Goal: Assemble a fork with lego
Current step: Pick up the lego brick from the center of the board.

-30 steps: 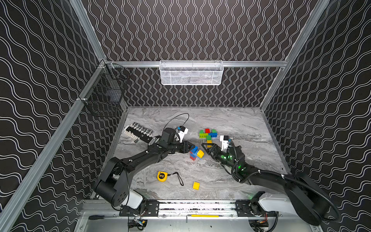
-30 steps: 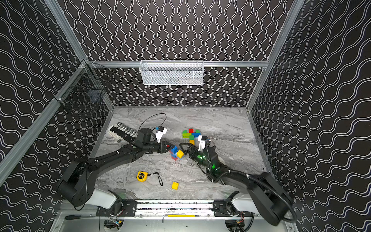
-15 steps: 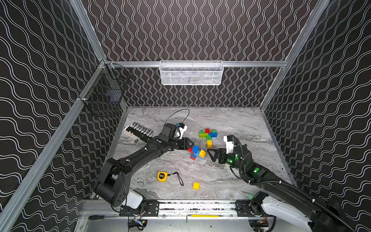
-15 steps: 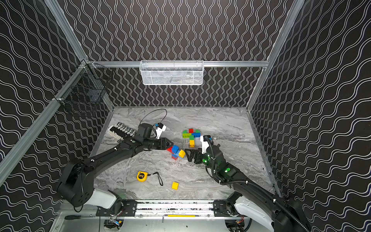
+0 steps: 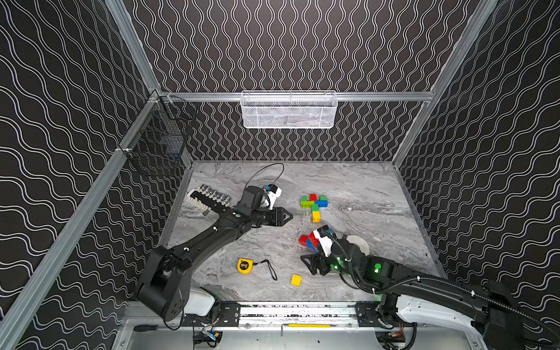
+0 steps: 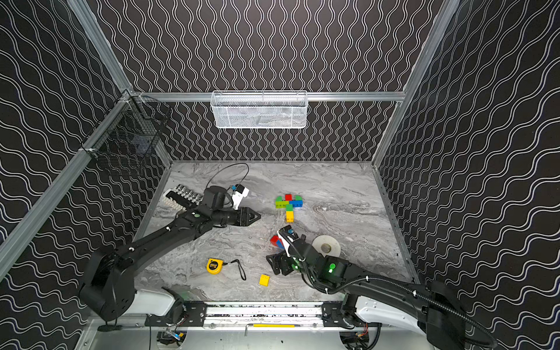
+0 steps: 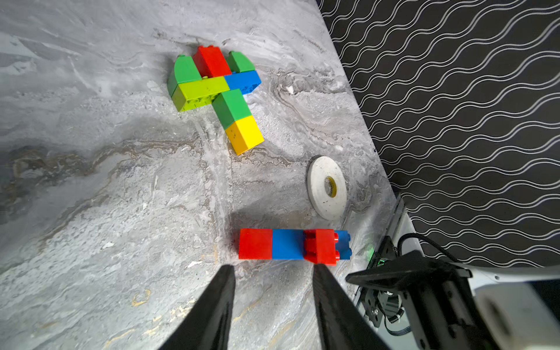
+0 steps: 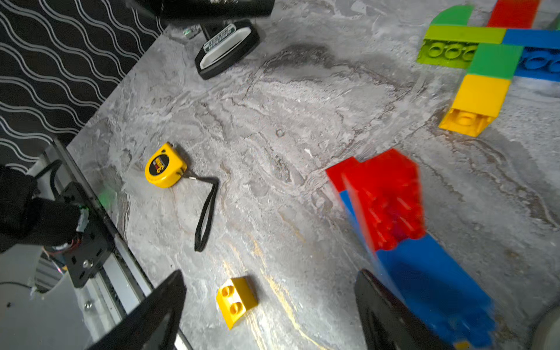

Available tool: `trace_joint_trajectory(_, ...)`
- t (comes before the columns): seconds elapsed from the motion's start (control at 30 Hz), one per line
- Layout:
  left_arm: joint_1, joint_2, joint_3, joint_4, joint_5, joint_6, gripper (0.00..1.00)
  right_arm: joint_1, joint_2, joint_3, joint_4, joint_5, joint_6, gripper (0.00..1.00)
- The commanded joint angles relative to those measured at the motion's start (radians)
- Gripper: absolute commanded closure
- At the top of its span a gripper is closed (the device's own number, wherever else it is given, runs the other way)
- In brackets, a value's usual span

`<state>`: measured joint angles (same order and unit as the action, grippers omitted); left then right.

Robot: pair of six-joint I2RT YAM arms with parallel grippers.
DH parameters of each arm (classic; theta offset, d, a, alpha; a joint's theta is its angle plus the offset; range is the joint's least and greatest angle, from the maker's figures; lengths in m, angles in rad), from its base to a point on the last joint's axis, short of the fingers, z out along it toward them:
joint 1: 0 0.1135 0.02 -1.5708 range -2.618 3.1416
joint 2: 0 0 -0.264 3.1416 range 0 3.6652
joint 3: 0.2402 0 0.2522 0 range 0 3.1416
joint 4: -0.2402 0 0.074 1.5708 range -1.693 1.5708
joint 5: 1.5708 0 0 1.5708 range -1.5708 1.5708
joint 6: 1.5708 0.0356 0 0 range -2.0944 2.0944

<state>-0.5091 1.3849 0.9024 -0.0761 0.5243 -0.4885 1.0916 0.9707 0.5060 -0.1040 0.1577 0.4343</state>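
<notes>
A cross-shaped lego cluster (image 5: 313, 204) (image 6: 288, 204) of green, red, blue and yellow bricks lies mid-table. Nearer the front lies a red-and-blue lego bar (image 5: 307, 242) (image 7: 288, 244), partly hidden by the right arm in both top views. My left gripper (image 5: 289, 216) (image 7: 272, 269) is open and empty, a short way from the bar. My right gripper (image 5: 306, 260) (image 8: 271, 277) is open too, beside the bar's end. A loose yellow brick (image 5: 296, 280) (image 8: 236, 298) lies on the table ahead of and below its fingers, untouched.
A yellow tape measure (image 5: 244, 266) with a black strap lies front left. A white tape roll (image 5: 359, 244) sits right of the bar. A socket rack (image 5: 210, 197) lies by the left wall. A white mesh basket (image 5: 288, 109) and a black wire basket (image 5: 160, 142) hang on the walls.
Both grippers have moved. The left one opened and rose a little. The right arm swung toward the front, toward the loose yellow brick.
</notes>
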Motion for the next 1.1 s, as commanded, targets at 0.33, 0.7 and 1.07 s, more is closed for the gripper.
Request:
trace_joint_trajectory(0.33,-0.027,-0.235,-0.234,0.016,-0.174,0.063,0.38,0.173,0.067,0.071,-0.099,0.267,0.119,0.17)
trace_joint_trajectory(0.7,-0.078,-0.282,-0.381,0.137,-0.161,0.002,0.31,0.21,0.075,0.002,0.025,0.068,-0.004,0.12)
trace_joint_trajectory(1.07,-0.078,-0.318,-0.397,0.019,-0.327,-0.063,0.25,0.319,0.346,0.24,-0.304,0.335,0.676,0.18)
